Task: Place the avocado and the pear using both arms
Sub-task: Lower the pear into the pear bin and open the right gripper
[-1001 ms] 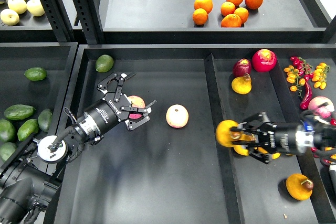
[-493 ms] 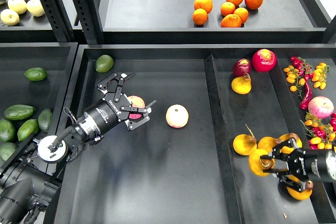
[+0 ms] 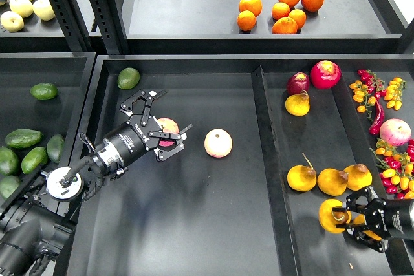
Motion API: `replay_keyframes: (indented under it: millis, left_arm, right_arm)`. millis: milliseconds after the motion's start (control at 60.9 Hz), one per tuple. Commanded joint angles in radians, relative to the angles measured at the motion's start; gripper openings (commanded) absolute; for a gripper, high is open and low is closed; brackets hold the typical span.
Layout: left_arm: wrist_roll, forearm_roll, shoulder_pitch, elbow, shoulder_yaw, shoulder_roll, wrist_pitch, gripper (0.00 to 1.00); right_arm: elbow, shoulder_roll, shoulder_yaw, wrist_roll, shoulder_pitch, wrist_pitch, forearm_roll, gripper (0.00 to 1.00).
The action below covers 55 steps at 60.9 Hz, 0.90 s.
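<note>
My right gripper (image 3: pixel 343 218) is low over the front of the right tray (image 3: pixel 310 140), shut on an orange-yellow pear (image 3: pixel 330 214). Three more pears (image 3: pixel 301 178) lie in a row just behind it. My left gripper (image 3: pixel 169 117) is open over the centre tray (image 3: pixel 213 224), its fingers spread around a pink-yellow apple (image 3: pixel 168 125) without closing on it. Dark green avocados lie in the left bin, one elongated avocado (image 3: pixel 24 138) among them, well left of the left gripper.
A second apple (image 3: pixel 218 143) lies right of the left gripper. A rounder, lighter green fruit (image 3: pixel 128 77) sits at the centre tray's back left. The right tray also holds a further pear (image 3: pixel 297 104) and red fruits (image 3: pixel 325 74); small peppers (image 3: pixel 378 92) lie in a separate tray to its right. Oranges (image 3: pixel 284 11) sit on the shelf.
My right gripper has carried the pear from the tray divider rightward and toward the front of the right tray. The left arm has not moved.
</note>
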Motion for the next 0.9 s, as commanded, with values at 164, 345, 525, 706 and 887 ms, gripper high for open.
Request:
replay_keyframes:
  millis: [164, 345, 525, 706, 887]
  left_arm:
    - [0.0, 0.0, 0.0, -0.001, 0.0, 0.0, 0.0, 0.99]
    - [0.0, 0.0, 0.0, -0.001, 0.0, 0.0, 0.0, 0.99]
    - [0.0, 0.0, 0.0, -0.001, 0.0, 0.0, 0.0, 0.99]
    - [-0.002, 0.0, 0.0, -0.001, -0.002, 0.0, 0.0, 0.99]
    - [0.0, 0.0, 0.0, -0.001, 0.0, 0.0, 0.0, 0.99]
  right_arm:
    - [-0.069, 0.055, 0.0, 0.0, -0.025, 0.0, 0.0, 0.08]
    - [-0.101, 0.083, 0.0, 0.0, -0.027, 0.0, -0.008, 0.11]
    - [-0.146, 0.117, 0.003, 0.0, -0.027, 0.0, -0.009, 0.2]
    - [-0.164, 0.127, 0.014, 0.0, -0.027, 0.0, -0.019, 0.43]
    - [-0.163, 0.129, 0.016, 0.0, -0.027, 0.0, -0.022, 0.61]
